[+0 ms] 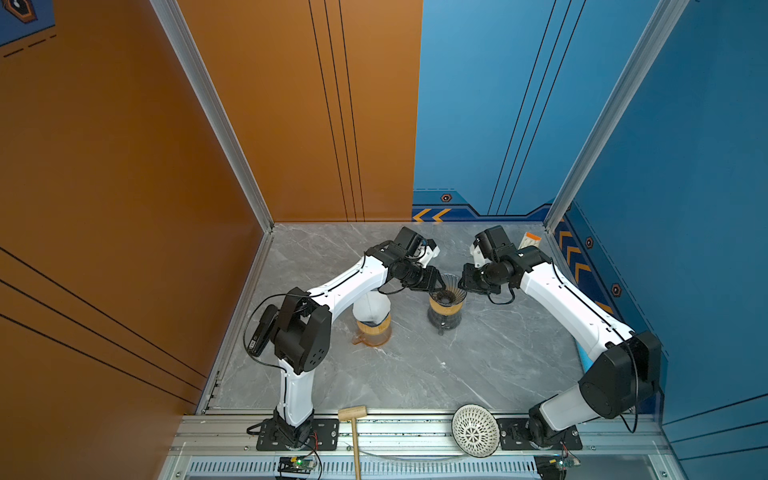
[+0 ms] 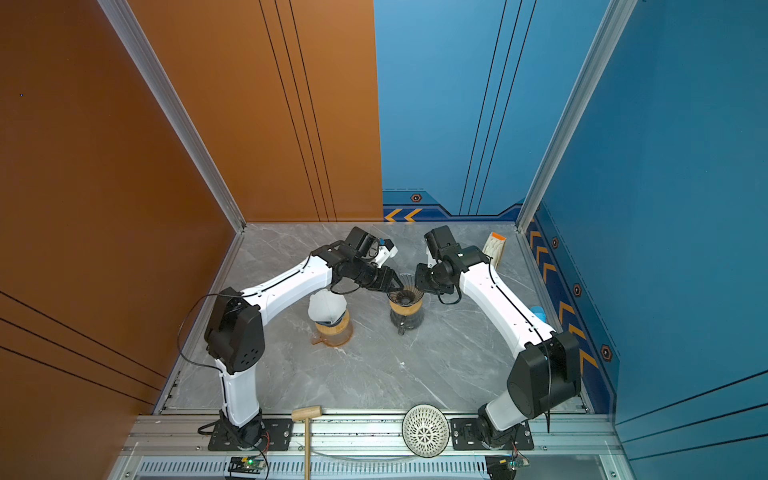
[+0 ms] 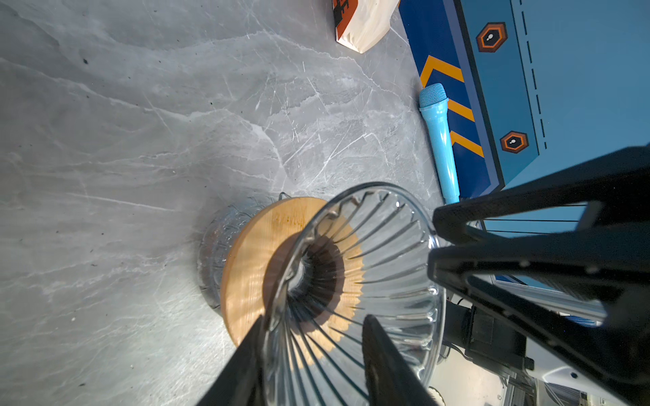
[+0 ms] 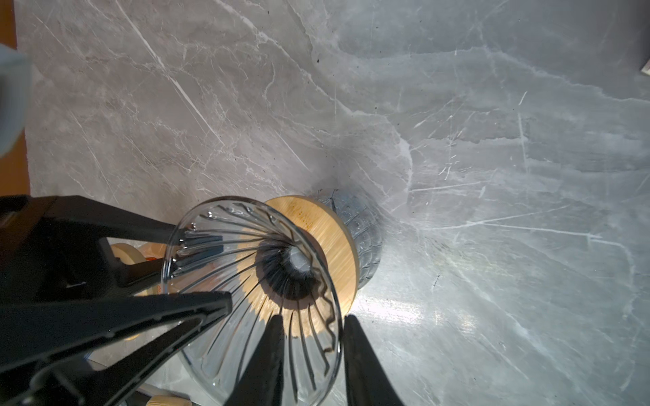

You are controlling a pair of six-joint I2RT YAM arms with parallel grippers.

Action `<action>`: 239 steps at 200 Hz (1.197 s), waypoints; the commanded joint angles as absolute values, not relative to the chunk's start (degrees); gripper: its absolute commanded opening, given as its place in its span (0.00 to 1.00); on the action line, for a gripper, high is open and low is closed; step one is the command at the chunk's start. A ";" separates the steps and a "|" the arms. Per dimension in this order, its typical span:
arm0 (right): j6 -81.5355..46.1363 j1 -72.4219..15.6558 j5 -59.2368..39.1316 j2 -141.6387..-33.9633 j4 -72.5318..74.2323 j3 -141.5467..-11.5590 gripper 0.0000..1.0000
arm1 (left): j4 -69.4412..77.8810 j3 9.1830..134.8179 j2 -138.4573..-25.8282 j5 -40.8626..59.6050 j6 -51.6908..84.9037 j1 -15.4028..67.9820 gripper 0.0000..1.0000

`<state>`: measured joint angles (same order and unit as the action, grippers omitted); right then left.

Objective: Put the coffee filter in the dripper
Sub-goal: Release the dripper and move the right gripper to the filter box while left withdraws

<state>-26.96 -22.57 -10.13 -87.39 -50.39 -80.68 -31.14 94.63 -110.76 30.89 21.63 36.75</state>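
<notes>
A: Why are both arms at the glass dripper (image 1: 448,296)?
B: Judgement only. It stands on its wooden collar (image 1: 444,309) over a dark server (image 1: 445,323), just toward 12 o'clock of the centre of the table (image 1: 415,374). A tool on each side would square it up and steady it. The left gripper (image 3: 314,318) is at the rim's 9 o'clock and the right gripper (image 4: 313,316) is at 3 o'clock

A: Jaw state?
B: Left: moderately apart and straddling the glass wall. The outer finger is just beside the wall and the inner one hangs clear inside the cone, so it clamps nothing. Right: a narrower gap, also straddling the rim. Its outer finger is just beside the rim edge; contact not resolvable. Neither carries anything

A: Filter?
B: The cone is bare, with its ribs visible down to the drain hole. The coffee filter (image 1: 372,305), a white paper cone as I read it, sits atop an amber jug (image 1: 374,336) at 9 o'clock of the dripper, near but apart. A packet (image 1: 531,240) stands at the table's 1 o'clock corner, possibly spare filters; print too small to read. Placement not yet begun
</notes>
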 commanded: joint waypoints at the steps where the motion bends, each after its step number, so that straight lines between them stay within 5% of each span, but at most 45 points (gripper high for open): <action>1: -23.62 -22.26 -7.06 -83.89 -50.33 -82.78 0.31 | -32.04 96.83 -107.00 28.17 19.90 36.29 0.52; 102: -18.83 -11.37 1.67 -76.02 -50.43 -81.16 0.29 | -32.01 97.49 -95.69 20.33 14.24 36.21 0.83; 173: -18.47 -1.59 2.62 -76.07 -40.00 -73.35 0.24 | -23.97 83.91 -83.23 12.64 12.03 35.51 1.00; 239: -20.22 3.60 5.56 -85.56 -31.84 -72.16 0.20 | -16.91 71.59 -76.71 9.35 12.61 32.02 0.98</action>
